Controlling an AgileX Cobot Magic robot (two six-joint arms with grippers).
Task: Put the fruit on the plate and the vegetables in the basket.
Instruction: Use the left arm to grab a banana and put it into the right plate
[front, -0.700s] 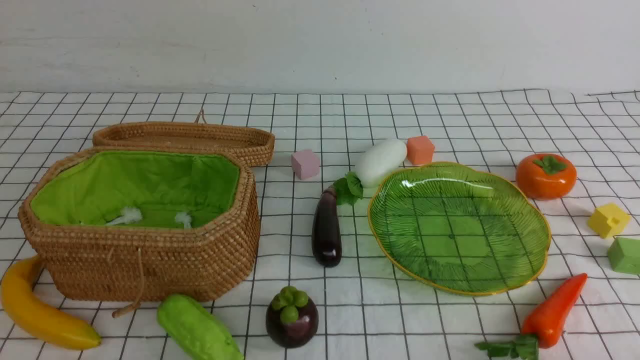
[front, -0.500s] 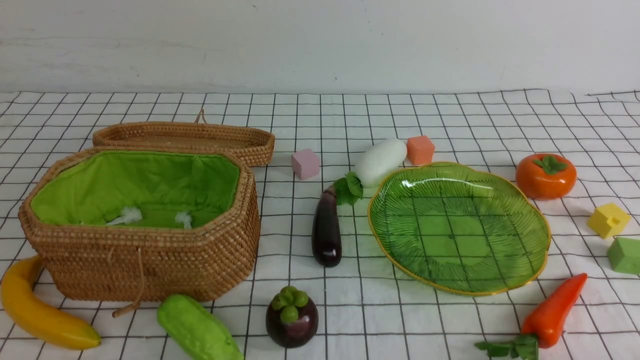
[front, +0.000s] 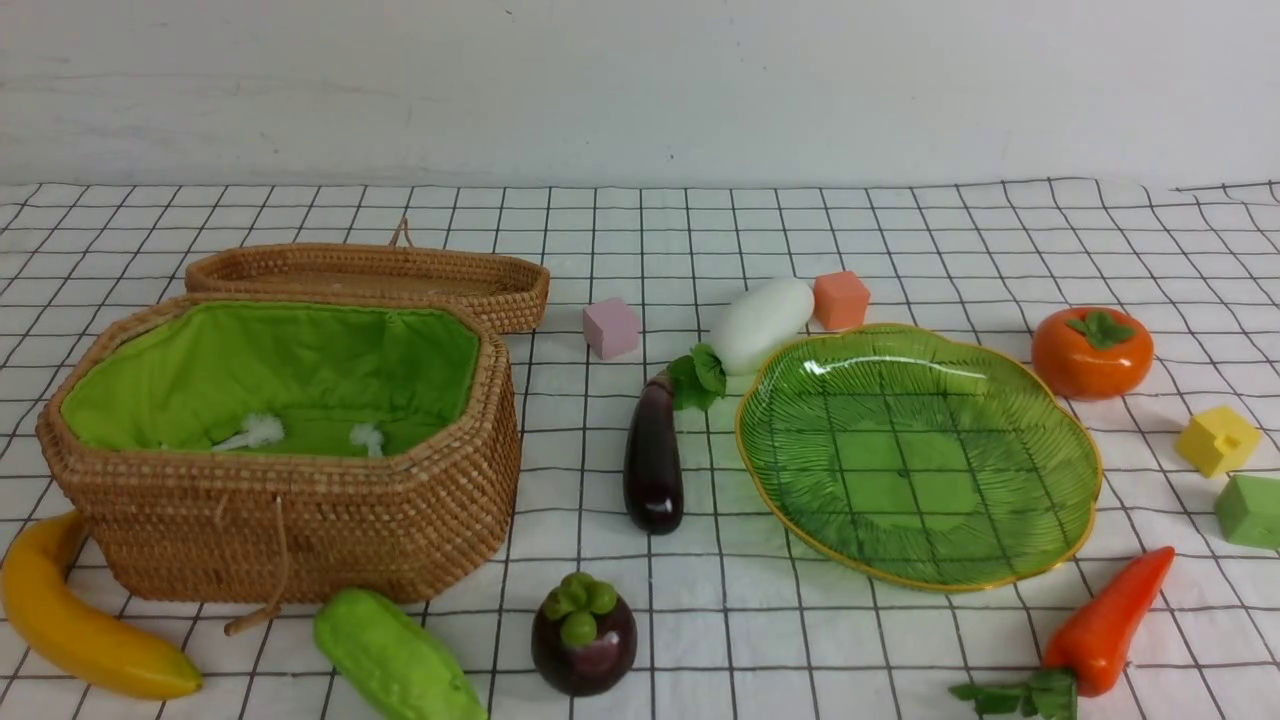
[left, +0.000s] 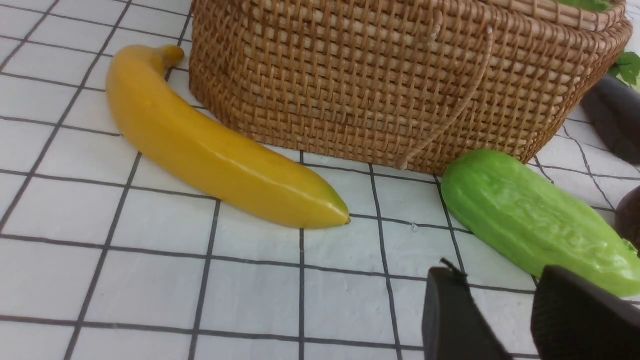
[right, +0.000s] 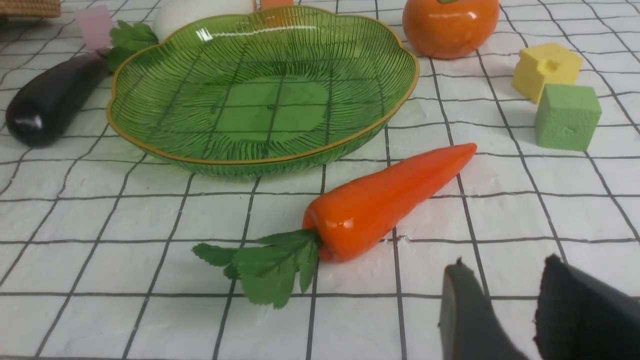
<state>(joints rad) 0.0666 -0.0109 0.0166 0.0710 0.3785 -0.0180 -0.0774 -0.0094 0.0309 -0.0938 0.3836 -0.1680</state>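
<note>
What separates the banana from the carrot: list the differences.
The banana is plain yellow; the carrot is orange-red with green leaves at one end. The banana is curved; the carrot is straight and tapers to a point. The banana lies beside the basket on the left; the carrot lies near the plate on the right. Both lie flat on the checked cloth, unsorted.

Nothing can be read in any view: no text, label, brand, number or sign shows on the basket (front: 300, 540), the plate (front: 920, 460) or the checked cloth (front: 800, 640).
</note>
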